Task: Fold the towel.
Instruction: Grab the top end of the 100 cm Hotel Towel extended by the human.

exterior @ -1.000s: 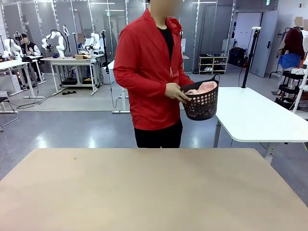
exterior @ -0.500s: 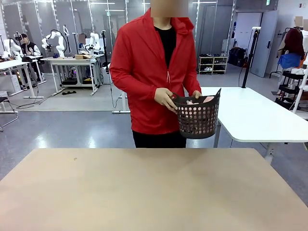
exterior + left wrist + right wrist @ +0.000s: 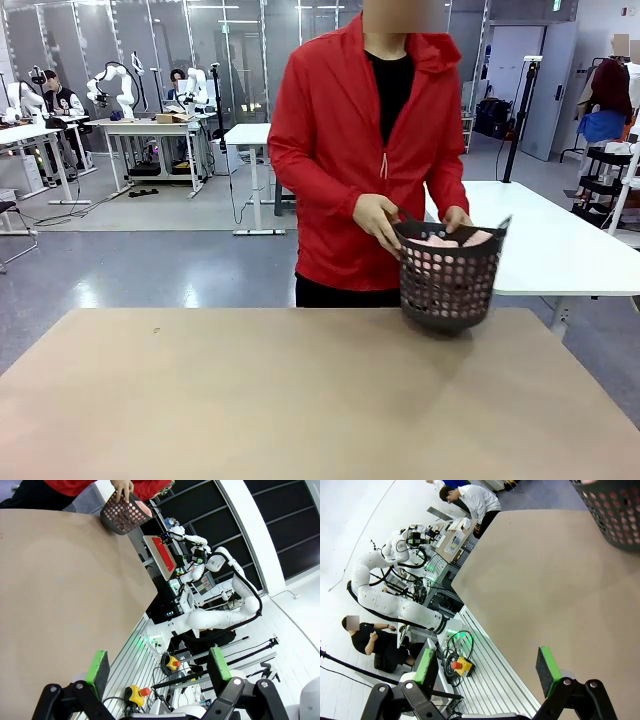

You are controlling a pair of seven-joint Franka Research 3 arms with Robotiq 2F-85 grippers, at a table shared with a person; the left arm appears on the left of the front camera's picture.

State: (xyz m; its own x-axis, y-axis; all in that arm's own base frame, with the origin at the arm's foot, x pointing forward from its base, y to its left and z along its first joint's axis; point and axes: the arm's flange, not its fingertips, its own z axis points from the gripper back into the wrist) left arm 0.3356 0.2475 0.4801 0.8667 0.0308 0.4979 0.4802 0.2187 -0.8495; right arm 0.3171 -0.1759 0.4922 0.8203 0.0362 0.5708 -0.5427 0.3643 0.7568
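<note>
**Two-arm rig: standing by, towel not yet delivered**

Inspected left gripper [image 3: 158, 666]: spread wide on its green pads, holding nothing, poised by the near edge of the flat tan tabletop [image 3: 60, 580]. Inspected right gripper [image 3: 487, 666]: likewise spread wide and empty, bare tabletop ahead of its fingers.

Located the soft salmon-pink terry towel [image 3: 447, 242] well apart from both grippers, far ahead across the table, bunched inside a dark perforated plastic basket [image 3: 447, 290]. Confirmed from the wrist cameras: basket [image 3: 125, 516] far ahead of the left fingers with pink cloth at its mouth; basket wall [image 3: 615, 510] far ahead of the right fingers, off to one side.

Noted a person in a red jacket [image 3: 340, 150] at the far side, gripping the basket rim with one hand [image 3: 377, 218] at each side. Unable to tell whether the basket rests on the table or hangs just above it.

Judged as the opening step: delivery only, no folding begun. Judged next to call for getting the towel out of the basket and laid flat within reach. Only then for pinching two corners of one edge, one per gripper, and carrying them onto the opposite edge.
</note>
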